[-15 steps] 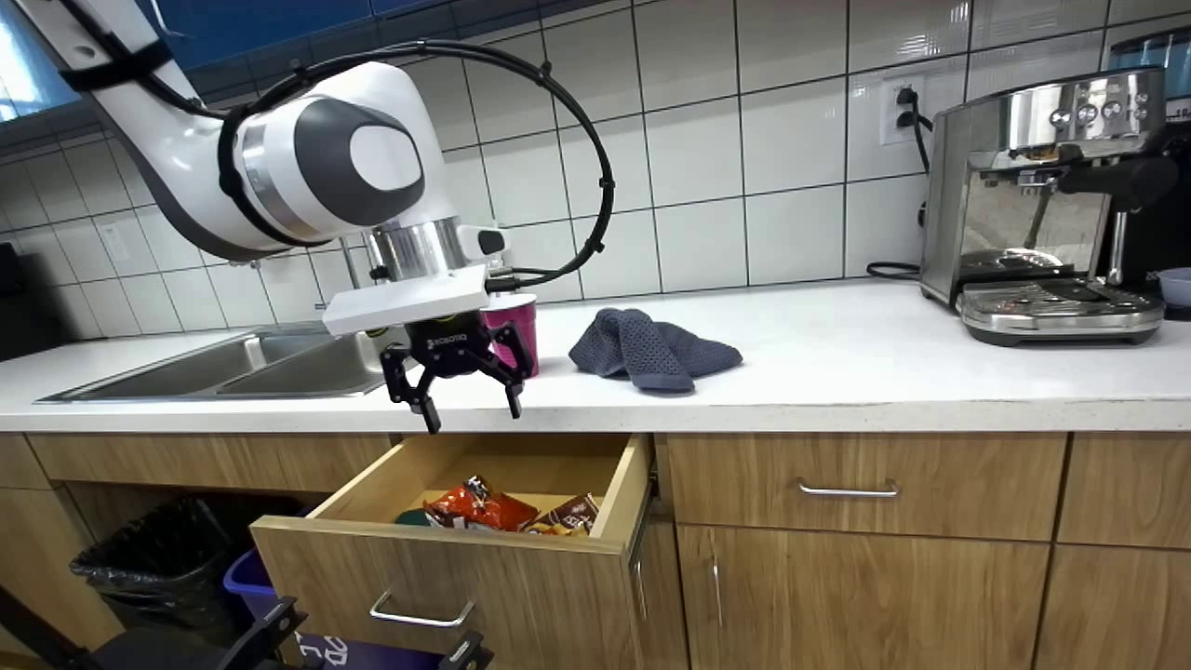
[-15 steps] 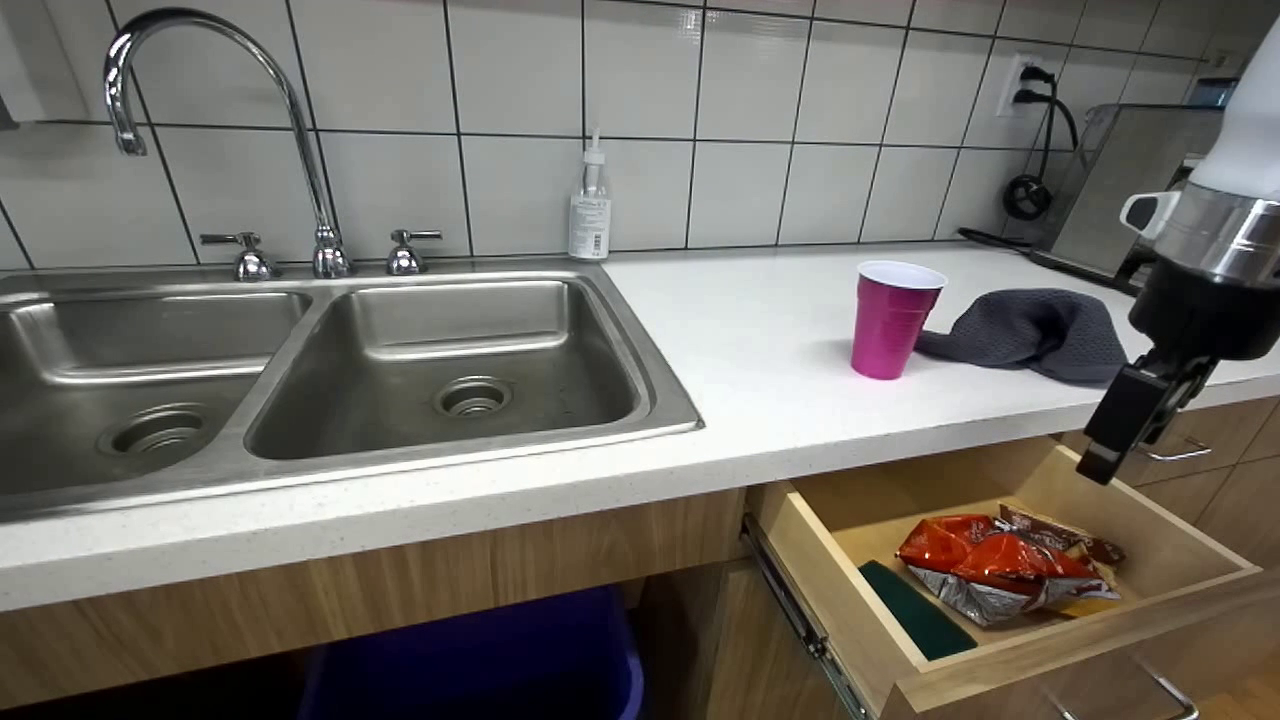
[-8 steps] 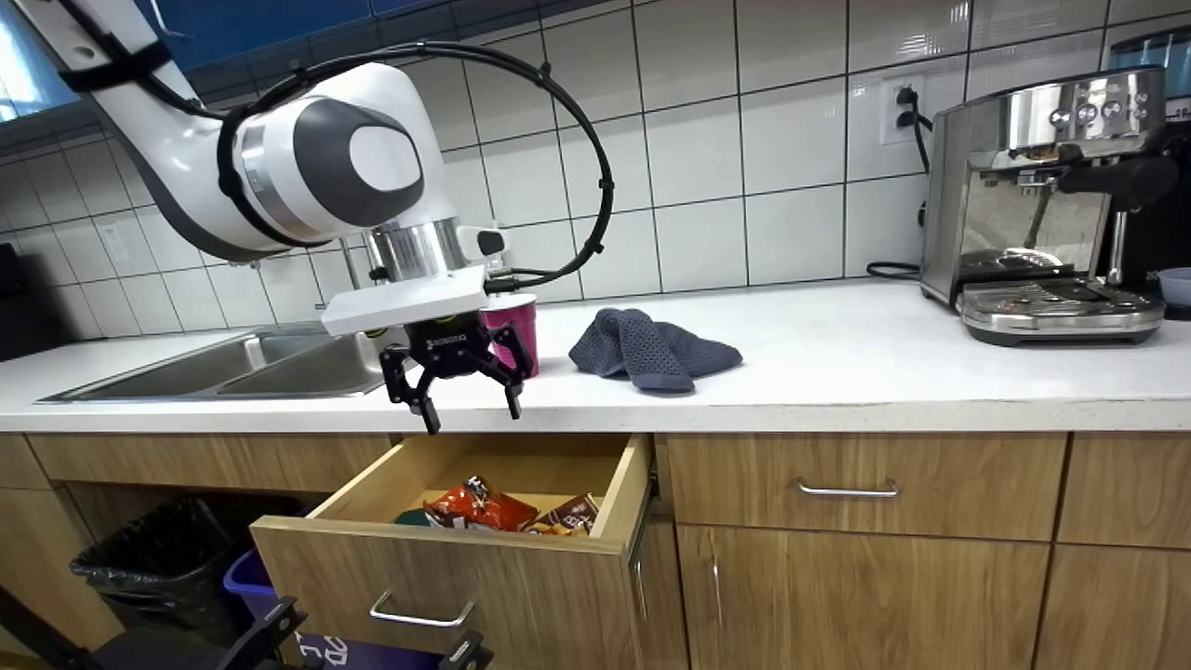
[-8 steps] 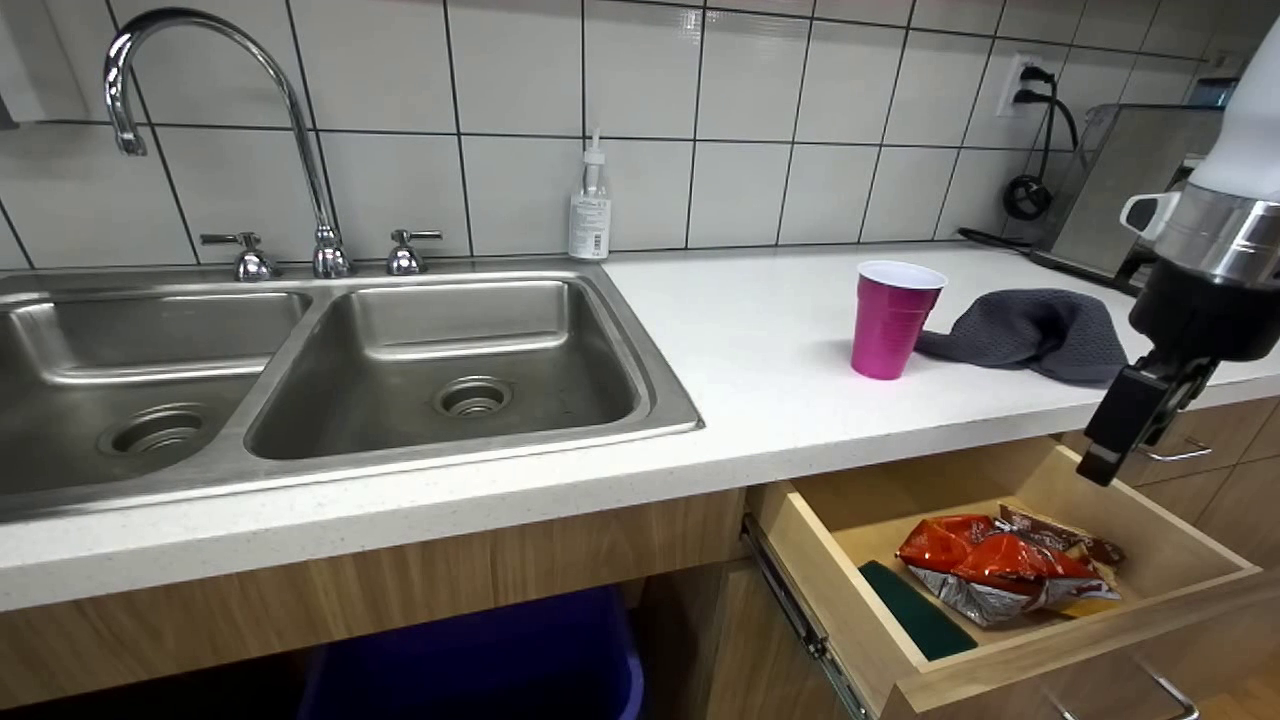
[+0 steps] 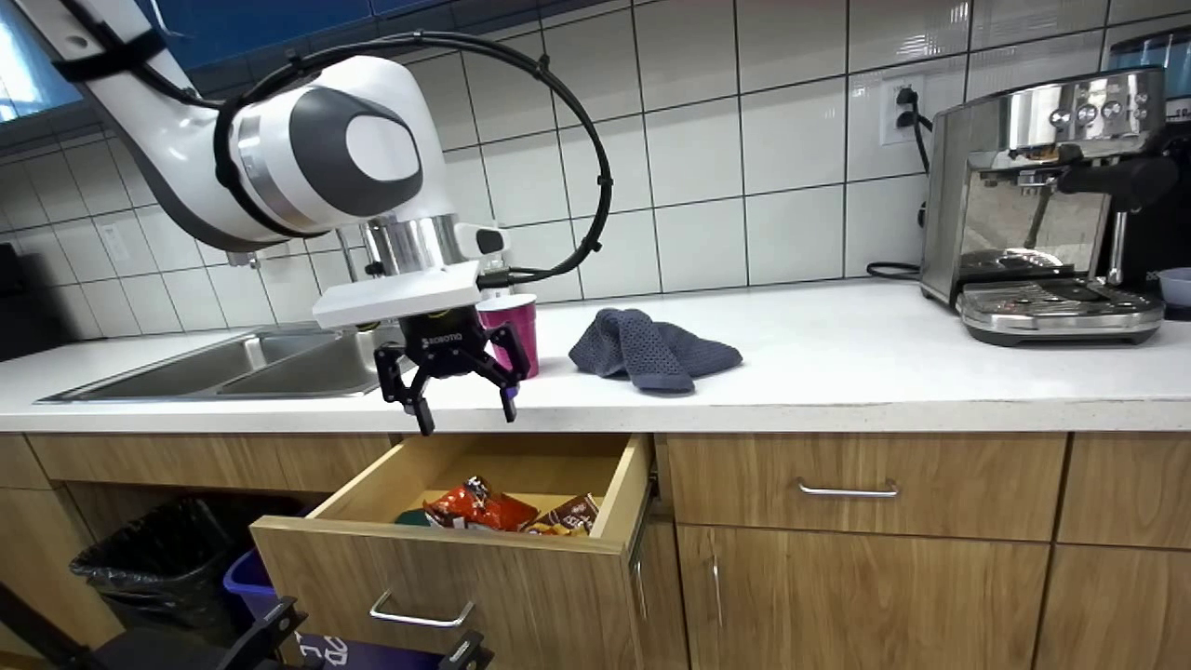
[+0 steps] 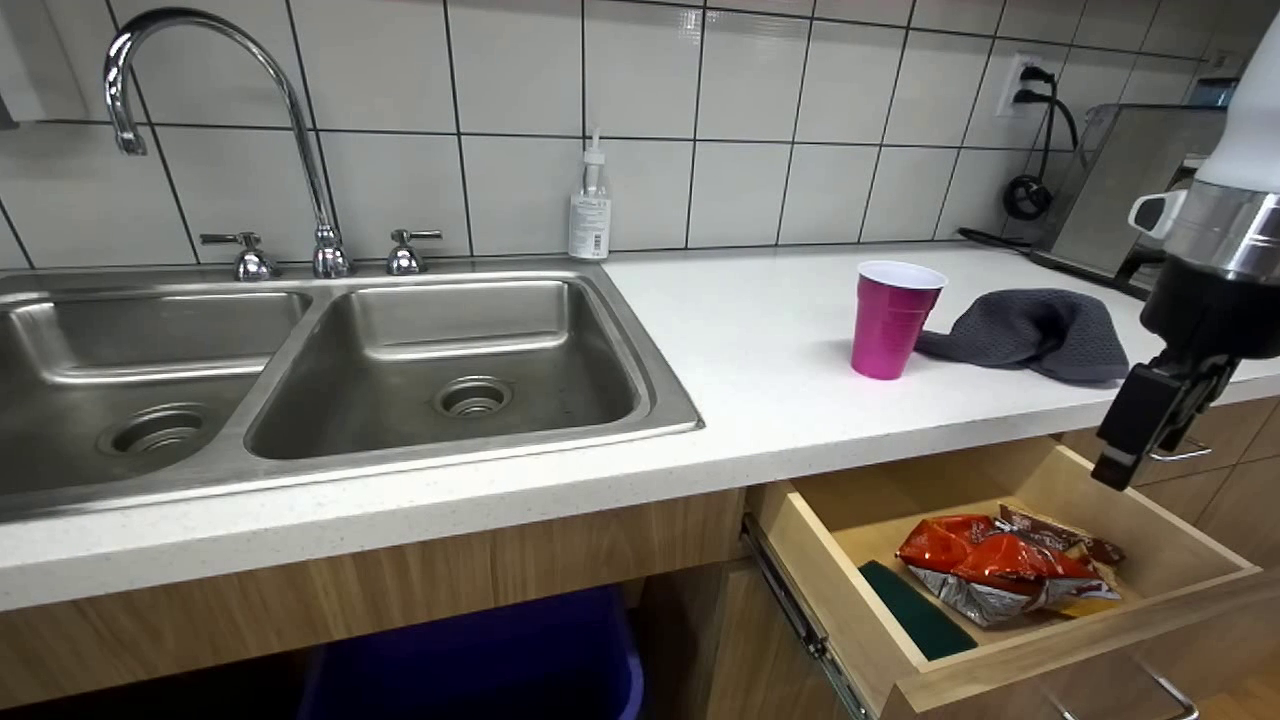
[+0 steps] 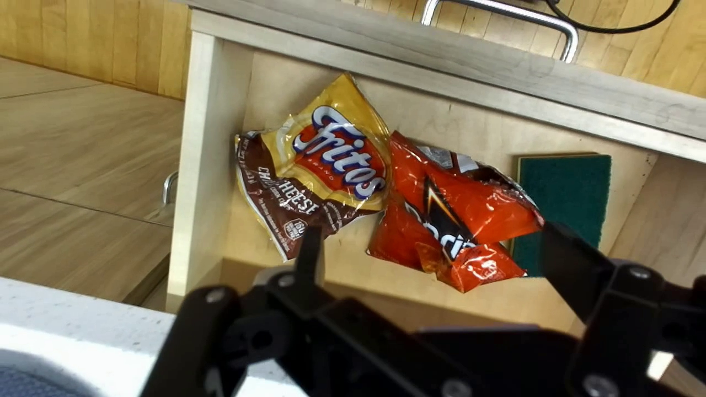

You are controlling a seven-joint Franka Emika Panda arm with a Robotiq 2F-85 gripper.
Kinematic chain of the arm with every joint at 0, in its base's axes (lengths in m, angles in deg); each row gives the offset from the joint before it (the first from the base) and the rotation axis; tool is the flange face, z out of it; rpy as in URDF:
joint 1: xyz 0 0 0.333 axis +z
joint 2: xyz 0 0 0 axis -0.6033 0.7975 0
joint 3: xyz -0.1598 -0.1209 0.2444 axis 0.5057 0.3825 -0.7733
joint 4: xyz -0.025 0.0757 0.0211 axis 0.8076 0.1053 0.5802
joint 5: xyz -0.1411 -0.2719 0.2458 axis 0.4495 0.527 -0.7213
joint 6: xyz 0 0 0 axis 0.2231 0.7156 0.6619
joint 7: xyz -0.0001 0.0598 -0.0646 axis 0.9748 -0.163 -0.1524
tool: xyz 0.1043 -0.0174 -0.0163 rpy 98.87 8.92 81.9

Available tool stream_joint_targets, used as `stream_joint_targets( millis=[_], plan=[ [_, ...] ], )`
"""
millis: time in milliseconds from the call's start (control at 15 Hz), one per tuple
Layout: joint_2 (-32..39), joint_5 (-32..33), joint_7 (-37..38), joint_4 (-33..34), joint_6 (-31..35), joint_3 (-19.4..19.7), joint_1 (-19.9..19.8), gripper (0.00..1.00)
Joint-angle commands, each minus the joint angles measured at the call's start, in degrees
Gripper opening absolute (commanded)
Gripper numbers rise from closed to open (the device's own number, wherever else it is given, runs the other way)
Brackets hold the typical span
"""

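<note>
Jaws spread wide and empty on the black Robotiq gripper (image 5: 468,419); fingertips hang in free air above the pulled-out wooden drawer (image 5: 521,586). Nearest below, seen in the wrist view: a yellow-and-brown Fritos bag (image 7: 331,160) lying face up at 10 o'clock, and a crumpled red Doritos bag (image 7: 463,207), lettering partly folded away, at 4 o'clock from it, edges about touching. Dark green scrub pad (image 7: 568,187) flat at 3 o'clock of the Doritos bag; one finger (image 7: 573,264) cuts across it in the line of sight, while the other finger (image 7: 309,256) stands at 7 o'clock, by the lower edge of the Fritos bag.

Pose: white Panda arm (image 5: 344,158) enters an exterior view from 11 o'clock, slopes down to the wrist, then turns so the gripper points between 5 and 6 o'clock. From the silver flange (image 6: 1225,230) in an exterior view, the fingers slant toward 7 o'clock. Black cable (image 5: 605,177) loops over and out to 3 o'clock.

Magenta cup (image 6: 892,325) upright on the white counter (image 6: 740,330), crumpled grey waffle cloth (image 5: 647,352) near it.
</note>
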Motion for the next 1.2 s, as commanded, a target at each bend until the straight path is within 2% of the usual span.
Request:
stream_joint_targets(
  millis=[0,733,1133],
  plan=[
    [-3.28,-1.31,0.42,0.05,-5.09,-1.12,-0.58,1.00],
    [-7.61,-3.44,-0.08,-0.03,-14.68,-1.67,0.41,1.00],
    [-6.19,-4.77,1.22,0.06,-19.30,-2.05,0.35,1.00]
  ],
)
